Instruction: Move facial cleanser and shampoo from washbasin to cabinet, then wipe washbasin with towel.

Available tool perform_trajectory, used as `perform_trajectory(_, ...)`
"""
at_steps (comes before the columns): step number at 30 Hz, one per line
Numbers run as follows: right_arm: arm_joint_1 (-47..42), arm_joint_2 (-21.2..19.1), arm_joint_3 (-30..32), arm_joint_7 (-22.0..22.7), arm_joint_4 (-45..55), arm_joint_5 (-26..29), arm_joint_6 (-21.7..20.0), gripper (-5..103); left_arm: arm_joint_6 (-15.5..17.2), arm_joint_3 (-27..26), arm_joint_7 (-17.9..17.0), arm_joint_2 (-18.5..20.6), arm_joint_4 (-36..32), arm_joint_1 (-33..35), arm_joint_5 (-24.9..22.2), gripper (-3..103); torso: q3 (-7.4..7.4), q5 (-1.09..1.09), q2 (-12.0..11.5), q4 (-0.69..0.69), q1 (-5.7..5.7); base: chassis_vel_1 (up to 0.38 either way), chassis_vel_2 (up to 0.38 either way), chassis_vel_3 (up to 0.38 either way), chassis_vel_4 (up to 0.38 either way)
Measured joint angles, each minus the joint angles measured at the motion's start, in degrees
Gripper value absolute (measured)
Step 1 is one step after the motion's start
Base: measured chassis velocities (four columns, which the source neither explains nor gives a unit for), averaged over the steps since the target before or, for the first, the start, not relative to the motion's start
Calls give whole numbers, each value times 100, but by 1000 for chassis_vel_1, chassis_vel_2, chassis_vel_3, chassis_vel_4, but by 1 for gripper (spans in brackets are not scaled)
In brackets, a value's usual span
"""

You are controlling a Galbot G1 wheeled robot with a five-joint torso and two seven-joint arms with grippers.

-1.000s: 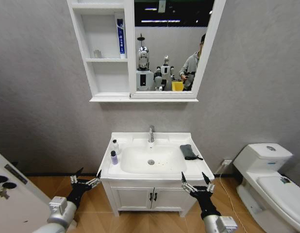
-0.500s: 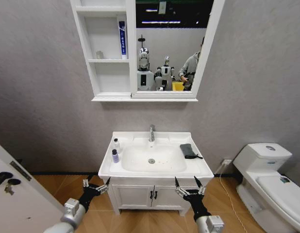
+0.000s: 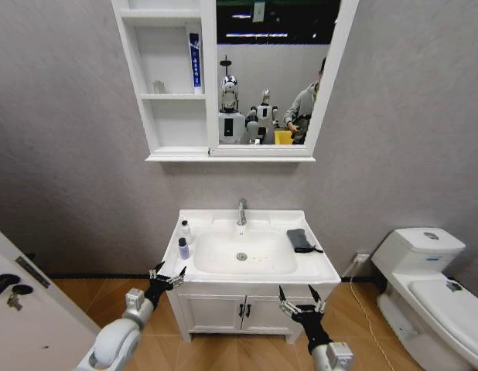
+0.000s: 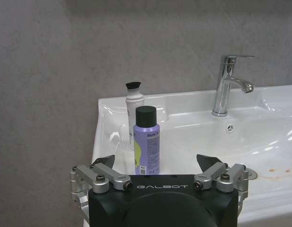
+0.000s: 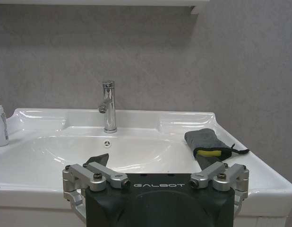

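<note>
The left gripper (image 3: pixel 166 279) is hovering just off the front left corner of the washbasin (image 3: pixel 316 272), its fingers (image 4: pixel 104 161) spread wide and holding nothing. In the left wrist view the purple bottle (image 4: pixel 147 141) with a black cap is standing upright straight ahead of those fingers, on the left ledge of the washbasin, and the white bottle (image 4: pixel 133 104) with a black top is standing just behind it, nearer the wall. Both are sitting left of the chrome tap (image 3: pixel 241 212), which is rising at the back of the washbasin above the centre drain (image 3: pixel 240 256). Above the tap, the cabinet (image 3: pixel 171 108) is hanging on the wall, with a blue-and-white tube (image 3: pixel 195 60) standing upright in its upper shelf compartment beside the mirror (image 3: pixel 274 73). Right of the tap, the towel (image 3: pixel 300 240) is lying folded on the right ledge of the washbasin. The right gripper (image 3: pixel 299 304) is hanging below the front right edge of the washbasin, in front of the low vanity (image 3: pixel 223 315), its fingers (image 5: pixel 97 161) also opened wide and empty. Far right of the washbasin, a white toilet (image 3: pixel 428 282) is standing against the wall.
</note>
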Motion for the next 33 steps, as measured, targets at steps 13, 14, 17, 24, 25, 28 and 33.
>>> perform_trajectory(13,-36,-69,152,56,9,106,-9,100,-20,557,-128,-164,884,-1086,-14,97,0,0,0,0,0,0,0,0,0)
perform_trajectory(14,-52,-69,165,56,17,107,-9,100,-20,639,-137,-171,970,-1200,-18,94,0,0,0,0,0,0,0,0,0)
perform_trajectory(17,-67,-67,191,62,35,122,-9,100,-21,785,-155,-196,1107,-1378,-27,98,0,0,0,0,0,0,0,0,0)
perform_trajectory(24,-97,-55,241,79,72,142,-9,100,-49,1007,-252,-284,1436,-1693,-41,97,0,0,0,0,0,0,0,0,0)
perform_trajectory(25,-110,-46,250,82,80,142,-7,100,-76,1040,-265,-303,1509,-1749,-41,96,-1,0,0,0,-1,0,0,0,0)
perform_trajectory(28,-133,-34,253,89,84,142,-1,100,-144,1074,-316,-347,1636,-1832,-39,89,-1,0,0,0,-1,0,0,0,0)
perform_trajectory(33,-159,-28,259,97,123,142,3,100,-219,1078,-328,-398,1762,-1909,-48,73,0,0,0,0,-1,0,0,0,0)
